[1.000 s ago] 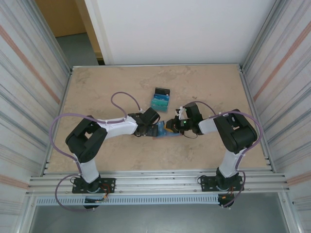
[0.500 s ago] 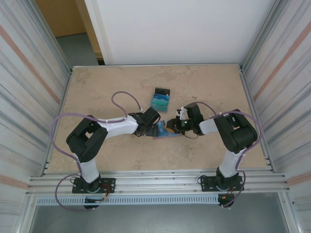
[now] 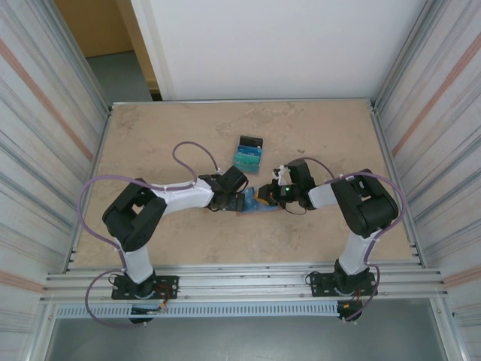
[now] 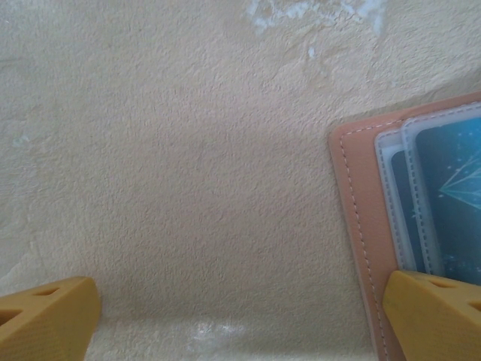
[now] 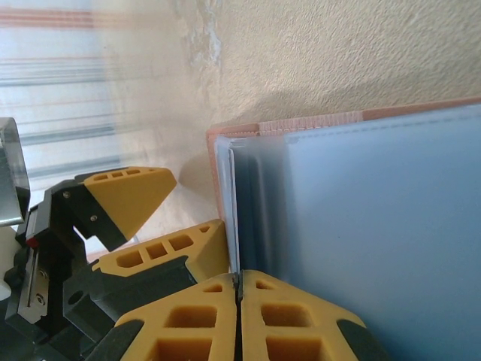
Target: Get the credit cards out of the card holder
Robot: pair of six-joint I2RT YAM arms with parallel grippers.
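The card holder [image 3: 254, 200] lies spread open on the table [image 3: 165, 143], a little nearer than the middle, directly between the 2 grippers. Its salmon-brown outer edge rests against the surface and its blue-grey inside faces up.

The left gripper [image 4: 240, 312] is spread wide over the holder's left end. 1 of its yellow fingertips [image 4: 46, 316] sits on bare table. The other rests over the stitched salmon edge, just beside the translucent pockets. A teal card [image 4: 455, 203] is tucked in those pockets, and its pale line pattern shows through.

The right gripper [image 5: 239, 301] is clenched, its 2 yellow fingertips pressed flat together. They meet right at the edge of the blue-grey inner leaf, where the thin pocket layers stack up. I cannot tell whether a leaf or a card edge is caught between them. In the right wrist view the left gripper's open fingers stand just beside that same edge.

Loose credit cards [image 3: 246, 154] lie in a small overlapping pile farther back on the table. They are apart from the holder, black at the far end and teal nearer.
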